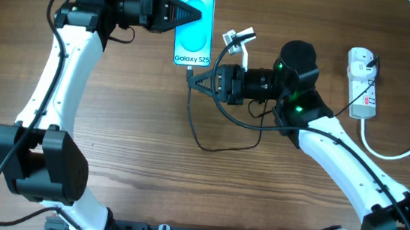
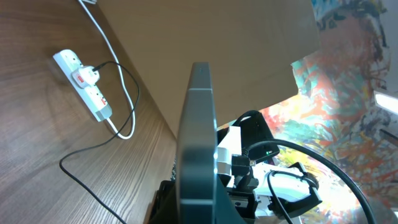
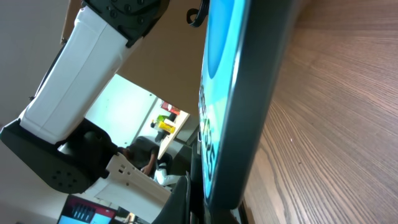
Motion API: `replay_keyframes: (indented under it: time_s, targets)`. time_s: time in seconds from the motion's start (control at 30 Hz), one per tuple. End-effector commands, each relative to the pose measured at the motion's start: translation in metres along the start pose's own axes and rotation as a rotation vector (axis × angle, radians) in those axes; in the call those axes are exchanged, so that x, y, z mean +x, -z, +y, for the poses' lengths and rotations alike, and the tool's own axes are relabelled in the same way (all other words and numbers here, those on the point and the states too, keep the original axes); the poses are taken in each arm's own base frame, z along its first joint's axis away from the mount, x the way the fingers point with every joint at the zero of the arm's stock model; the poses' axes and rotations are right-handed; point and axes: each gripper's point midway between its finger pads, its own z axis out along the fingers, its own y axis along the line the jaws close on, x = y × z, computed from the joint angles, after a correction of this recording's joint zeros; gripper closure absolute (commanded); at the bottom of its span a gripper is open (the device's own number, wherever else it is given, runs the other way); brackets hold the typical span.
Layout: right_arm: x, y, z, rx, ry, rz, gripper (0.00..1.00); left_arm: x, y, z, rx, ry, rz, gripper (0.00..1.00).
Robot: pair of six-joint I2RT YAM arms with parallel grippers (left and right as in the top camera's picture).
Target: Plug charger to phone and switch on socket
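Note:
The phone (image 1: 193,23), cyan screen up, is at the back centre. My left gripper (image 1: 175,12) reaches in from the left and is shut on it, one finger over the screen. The left wrist view shows the phone (image 2: 198,137) edge-on between the fingers. My right gripper (image 1: 197,80) is at the phone's near end, shut on the charger's plug tip right at the phone's bottom edge. The charger (image 1: 192,117) cable loops over the table below. The right wrist view shows the phone (image 3: 233,93) close above the right gripper (image 3: 214,205). The socket (image 1: 363,81) lies at the right with a plug in it.
The socket's white cord (image 1: 405,153) curves off to the right edge. In the left wrist view the socket (image 2: 84,84) lies far left with the black cable (image 2: 93,190) trailing from it. The right arm (image 1: 337,154) crosses the lower right of the table.

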Motion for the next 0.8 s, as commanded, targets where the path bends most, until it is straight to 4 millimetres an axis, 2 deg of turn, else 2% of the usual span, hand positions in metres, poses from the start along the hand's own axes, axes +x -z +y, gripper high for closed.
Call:
replay_keyframes:
  time_s: [0.0,0.5,0.77]
  targets:
    - [0.002,-0.001,-0.002,-0.003,-0.006,0.008,0.96,0.001,0.0,-0.015,0.017,-0.045,0.009,0.96]
    - [0.001,0.001,-0.005,0.005,0.003,0.005,0.96,0.001,0.0,-0.015,0.017,-0.045,0.009,0.96]
    - [-0.007,0.011,-0.01,0.02,0.0,-0.019,0.96,0.001,0.0,-0.015,0.017,-0.045,0.009,0.96]
